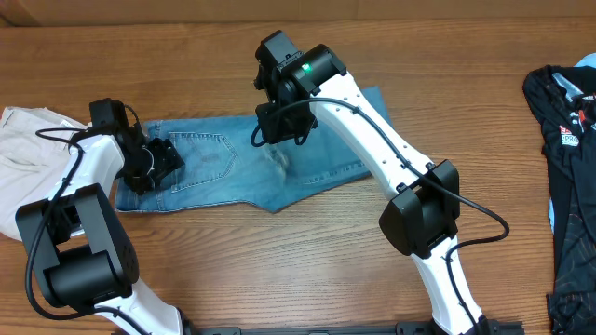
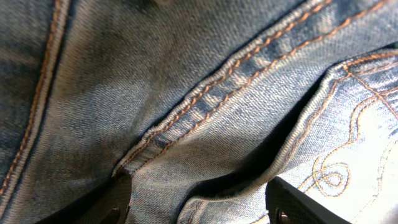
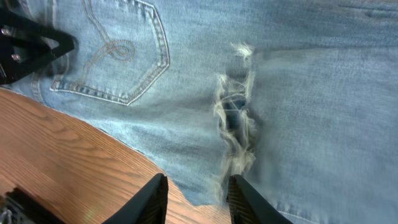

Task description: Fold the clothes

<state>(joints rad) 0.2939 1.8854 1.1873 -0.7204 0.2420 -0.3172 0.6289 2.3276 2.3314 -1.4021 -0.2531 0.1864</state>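
The light-blue jeans [image 1: 233,167] lie folded into a short band on the wooden table [image 1: 279,270], with a stitched back pocket [image 3: 118,56] facing up. A frayed rip [image 3: 236,124] lies across the middle of the denim. My right gripper [image 3: 198,202] hangs open well above that rip, nothing between its fingers; in the overhead view the right gripper [image 1: 272,128] is over the middle of the band. My left gripper [image 2: 199,205] is open at the waistband end, its fingers [image 2: 292,202] straddling a raised fold of denim [image 2: 205,186].
Cream-white trousers [image 1: 28,140] lie bunched at the left edge, right beside the left arm. A black garment with white printing [image 1: 568,121] lies at the far right. Bare wood runs along the front of the table.
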